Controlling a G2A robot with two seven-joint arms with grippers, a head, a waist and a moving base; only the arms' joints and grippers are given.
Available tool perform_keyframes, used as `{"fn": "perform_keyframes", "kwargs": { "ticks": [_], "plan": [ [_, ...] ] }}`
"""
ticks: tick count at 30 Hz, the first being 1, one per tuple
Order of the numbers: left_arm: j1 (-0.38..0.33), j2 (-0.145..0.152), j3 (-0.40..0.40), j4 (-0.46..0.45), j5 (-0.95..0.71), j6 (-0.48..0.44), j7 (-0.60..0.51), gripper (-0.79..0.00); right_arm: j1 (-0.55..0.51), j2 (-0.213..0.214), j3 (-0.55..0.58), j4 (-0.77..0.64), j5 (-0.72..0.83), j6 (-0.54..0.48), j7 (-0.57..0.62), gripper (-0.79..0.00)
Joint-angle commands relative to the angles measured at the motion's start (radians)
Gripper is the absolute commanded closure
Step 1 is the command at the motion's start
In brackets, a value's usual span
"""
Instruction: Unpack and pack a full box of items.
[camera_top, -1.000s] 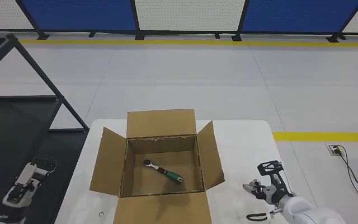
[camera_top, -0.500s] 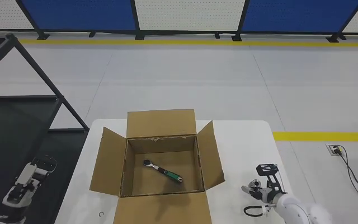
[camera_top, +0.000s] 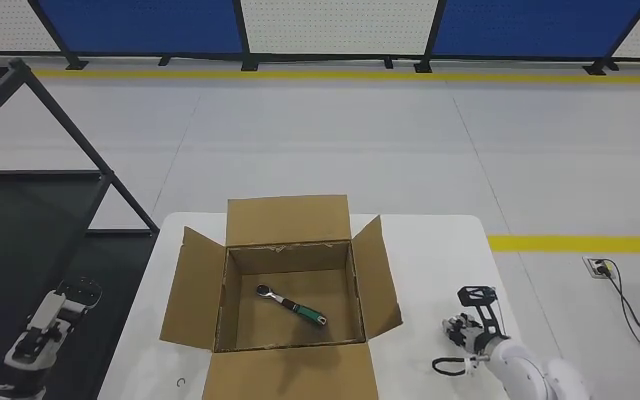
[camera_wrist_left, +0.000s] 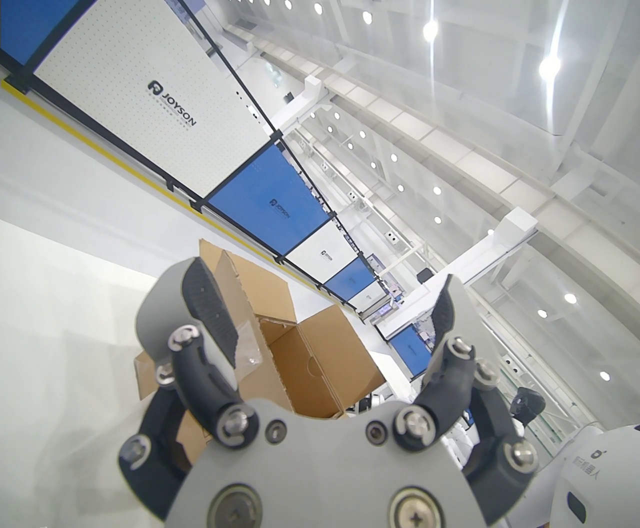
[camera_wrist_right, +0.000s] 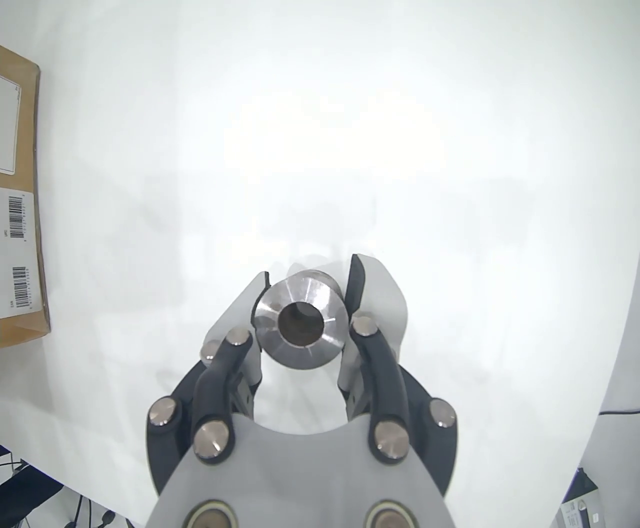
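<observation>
right gripper (camera_wrist_right: 306, 287): clamped on shiny steel cylindrical socket (camera_wrist_right: 300, 325), lower centre | left gripper (camera_wrist_left: 320, 310): jaws wide | green-handled ratchet (camera_top: 291, 305) inside open brown cardboard box (camera_top: 288, 220)

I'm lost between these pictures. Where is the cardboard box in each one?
Top view: the box stands open at the middle of the table.
Left wrist view: the box is just beyond the open left end effector.
Right wrist view: a labelled part of the box is at the picture's edge, apart from the right end effector gripping a socket.
Shared landmark: the white table.
</observation>
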Motion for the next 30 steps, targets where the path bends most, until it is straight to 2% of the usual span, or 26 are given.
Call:
{"fn": "perform_keyframes", "kwargs": {
  "ticks": [1, 11, 19, 25, 27, 30],
  "plan": [
    [0.000, 0.000, 0.000, 0.000, 0.000, 0.000, 0.000, -0.785, -0.007, 0.002, -0.002, -0.050, -0.016, 0.014, 0.008, 0.000],
    [0.000, 0.000, 0.000, 0.000, 0.000, 0.000, 0.000, -0.785, 0.003, 0.011, -0.065, -0.362, -0.138, 0.016, 0.080, 0.000],
    [0.000, 0.000, 0.000, 0.000, 0.000, 0.000, 0.000, -0.785, 0.149, 0.009, -0.244, -0.573, -0.246, -0.077, 0.167, 0.000],
    [0.000, 0.000, 0.000, 0.000, 0.000, 0.000, 0.000, -0.785, 0.343, -0.008, -0.428, -0.558, -0.238, -0.151, 0.178, 0.000],
    [0.000, 0.000, 0.000, 0.000, 0.000, 0.000, 0.000, -0.785, 0.419, -0.020, -0.495, -0.508, -0.200, -0.169, 0.167, 0.000],
    [0.000, 0.000, 0.000, 0.000, 0.000, 0.000, 0.000, -0.785, 0.545, -0.045, -0.593, -0.378, -0.142, -0.144, 0.154, 0.000]
  ]
}}
